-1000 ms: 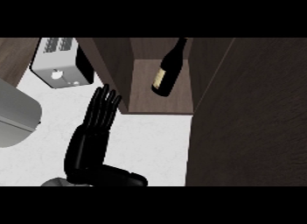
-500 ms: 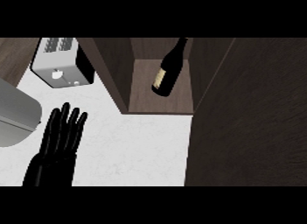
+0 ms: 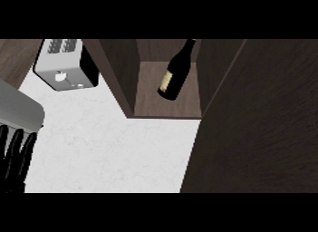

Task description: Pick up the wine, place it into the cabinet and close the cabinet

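Seen from the head, the desk [image 3: 114,149] is a pale, faintly veined white top that fills the middle and lower left of the frame, bare over most of its width. At the upper middle stands the cabinet [image 3: 168,106], dark brown wood with a lighter brown shelf floor, its open compartment facing the view. The wine [image 3: 175,72] stands inside that compartment on the shelf floor, a dark bottle with a pale label near its lower body, its neck running toward the top edge of the frame and leaning a little to the right as seen here. It leans against the compartment's wall and sits nearer the compartment's right wall than the left. The whole right side of the frame is taken by the cabinet door [image 3: 268,127], a broad dark wood-grain panel that runs from the top edge down to the lower right and stands swung open, its edge meeting the shelf's right corner. At the upper left a toaster [image 3: 64,68] rests on the desk, silver with a black side and slots on top, just beside the cabinet's left wall. Below it, at the left edge, a grey rounded appliance [image 3: 11,106] overlaps the desk. At the lower left corner the left hand [image 3: 11,158] shows, black, fingers straight and pointing up, released and holding nothing, well apart from the wine. The right hand shows nowhere in this view.
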Tool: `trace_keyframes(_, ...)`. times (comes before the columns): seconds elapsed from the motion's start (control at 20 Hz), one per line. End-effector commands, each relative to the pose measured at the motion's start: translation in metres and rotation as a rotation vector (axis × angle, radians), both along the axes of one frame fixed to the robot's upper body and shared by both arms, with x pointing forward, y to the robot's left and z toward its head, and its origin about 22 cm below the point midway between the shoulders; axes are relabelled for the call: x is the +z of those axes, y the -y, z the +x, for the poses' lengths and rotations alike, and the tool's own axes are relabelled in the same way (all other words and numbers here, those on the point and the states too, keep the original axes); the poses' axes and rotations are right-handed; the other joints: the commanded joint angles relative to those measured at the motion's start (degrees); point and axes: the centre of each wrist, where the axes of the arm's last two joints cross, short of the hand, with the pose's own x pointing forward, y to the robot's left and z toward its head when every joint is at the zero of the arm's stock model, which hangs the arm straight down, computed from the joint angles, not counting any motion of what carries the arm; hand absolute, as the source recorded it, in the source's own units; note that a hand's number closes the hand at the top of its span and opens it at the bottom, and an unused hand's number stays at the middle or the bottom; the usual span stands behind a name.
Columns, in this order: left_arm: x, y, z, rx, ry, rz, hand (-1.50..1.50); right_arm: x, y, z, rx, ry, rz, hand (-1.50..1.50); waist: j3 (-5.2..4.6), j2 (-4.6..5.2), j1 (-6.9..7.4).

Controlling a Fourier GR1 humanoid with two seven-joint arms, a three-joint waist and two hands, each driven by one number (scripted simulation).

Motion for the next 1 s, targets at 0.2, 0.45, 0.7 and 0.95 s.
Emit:
trace_keyframes(0.2, 0.005, -0.056, -0.026, 0.031, 0.005, 0.009, -1.5, 0.031, -0.044, -0.022, 0.029, 0.065, 0.023, 1.5, -0.06, -0.07, 0.24)
trace_keyframes(0.45, 0.011, -0.086, -0.034, 0.029, 0.02, 0.021, -1.5, 0.031, -0.082, -0.02, 0.022, 0.134, 0.007, 1.5, -0.06, -0.15, 0.56)
trace_keyframes(0.7, 0.013, -0.102, -0.032, 0.009, 0.03, 0.021, -1.5, 0.032, -0.122, 0.006, -0.006, 0.196, -0.079, 1.5, -0.04, 0.14, 0.45)
trace_keyframes(0.95, 0.026, -0.107, -0.036, -0.013, 0.032, 0.012, -1.5, 0.038, -0.151, 0.053, -0.071, 0.171, -0.069, 1.5, 0.02, 0.33, 1.16)
